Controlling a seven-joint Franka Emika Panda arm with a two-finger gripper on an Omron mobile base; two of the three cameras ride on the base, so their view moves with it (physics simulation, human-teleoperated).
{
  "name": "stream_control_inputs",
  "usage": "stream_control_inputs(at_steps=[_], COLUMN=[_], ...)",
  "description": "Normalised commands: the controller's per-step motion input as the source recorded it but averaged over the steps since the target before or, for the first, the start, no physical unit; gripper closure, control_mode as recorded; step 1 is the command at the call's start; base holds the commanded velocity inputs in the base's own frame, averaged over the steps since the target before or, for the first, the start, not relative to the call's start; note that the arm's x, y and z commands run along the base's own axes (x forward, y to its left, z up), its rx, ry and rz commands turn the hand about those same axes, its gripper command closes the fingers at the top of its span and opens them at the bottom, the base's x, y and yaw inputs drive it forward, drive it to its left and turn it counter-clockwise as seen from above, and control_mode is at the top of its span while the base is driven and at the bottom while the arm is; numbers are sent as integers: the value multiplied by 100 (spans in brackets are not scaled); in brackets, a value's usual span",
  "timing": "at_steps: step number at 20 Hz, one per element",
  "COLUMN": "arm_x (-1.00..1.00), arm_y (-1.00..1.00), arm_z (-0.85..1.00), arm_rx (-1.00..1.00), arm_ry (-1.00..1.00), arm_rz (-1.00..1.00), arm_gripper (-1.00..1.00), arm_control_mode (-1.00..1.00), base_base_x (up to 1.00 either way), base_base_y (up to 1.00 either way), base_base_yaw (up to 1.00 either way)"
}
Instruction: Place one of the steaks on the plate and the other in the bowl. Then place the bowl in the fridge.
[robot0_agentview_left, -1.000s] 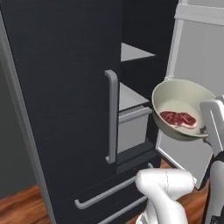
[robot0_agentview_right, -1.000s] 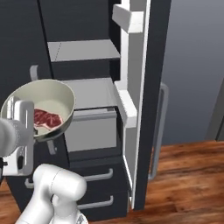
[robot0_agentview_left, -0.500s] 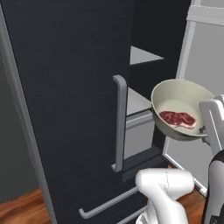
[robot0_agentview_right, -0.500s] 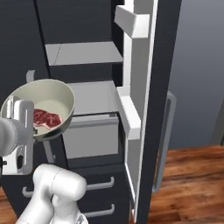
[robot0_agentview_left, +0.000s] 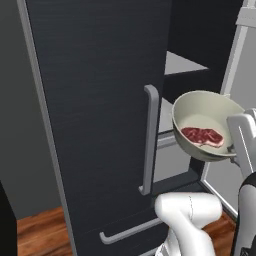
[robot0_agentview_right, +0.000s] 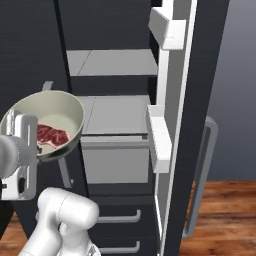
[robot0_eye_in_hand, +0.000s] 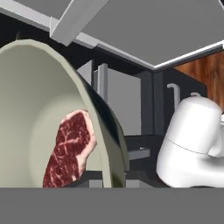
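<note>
Cream-green, the bowl (robot0_agentview_left: 205, 125) hangs in the air in front of the fridge (robot0_agentview_left: 95, 100), level with its lower shelf (robot0_agentview_right: 117, 115) and just outside the open compartment. A dark red steak (robot0_agentview_left: 202, 136) with white marbling lies flat inside the bowl, on its floor. The gripper (robot0_agentview_left: 235, 145) clamps the bowl's rim on the side away from the fridge (its fingers show in part, one on each side of the rim), jaws narrowed on the thin wall. One fridge door (robot0_agentview_right: 177, 125) stands swung open to the bowl's right; the other door, beside the bowl, is closed, with its silver handle (robot0_agentview_left: 148, 140) close to the bowl's edge.
</note>
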Motion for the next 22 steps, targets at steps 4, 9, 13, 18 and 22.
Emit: stream_control_inputs(at_steps=[4, 9, 13, 18, 22], arm_x=[39, 39, 85, 83, 84], arm_y=[-12, -11, 0, -33, -17], arm_z=[6, 10, 16, 17, 3], arm_rx=[-2, -3, -2, 0, -1], arm_ry=[0, 0, 0, 0, 0], arm_rz=[1, 0, 0, 2, 1], arm_gripper=[100, 100, 100, 100, 100], arm_control_mode=[-100, -100, -100, -100, -100], base_base_x=[0, 0, 0, 0, 0], base_base_y=[0, 0, 0, 0, 0], base_base_yaw=[0, 0, 0, 0, 0])
